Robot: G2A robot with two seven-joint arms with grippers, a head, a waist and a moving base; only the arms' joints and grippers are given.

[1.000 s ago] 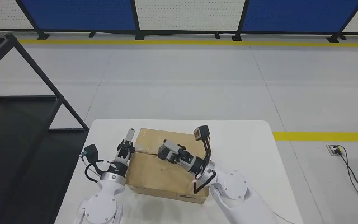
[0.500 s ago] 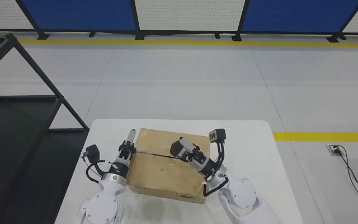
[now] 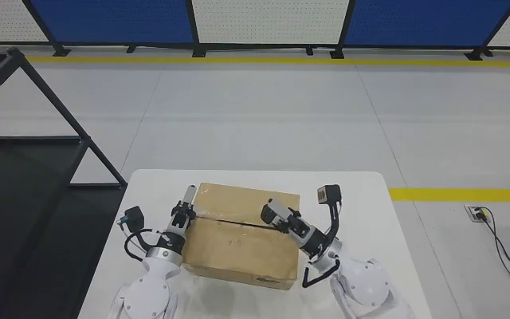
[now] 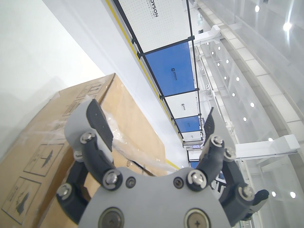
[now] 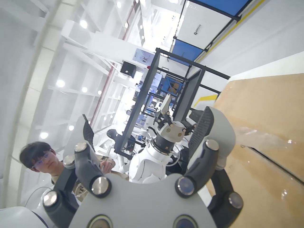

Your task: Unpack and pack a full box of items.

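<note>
Pale floor (image 3: 263, 120) with yellow line (image 3: 239, 59), blue-white panels (image 3: 271, 20) (perhaps pegboard) behind.

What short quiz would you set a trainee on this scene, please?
1. True or false: the top flaps of the box are closed.
2. Which jaws hang over the box's top? A. the left arm's jaws B. the right arm's jaws C. neither
3. Short answer: how do the left arm's jaws and the right arm's jaws stand, and do they hold anything?

Key: 1 true; 2 B; 3 both open, holding nothing.
</note>
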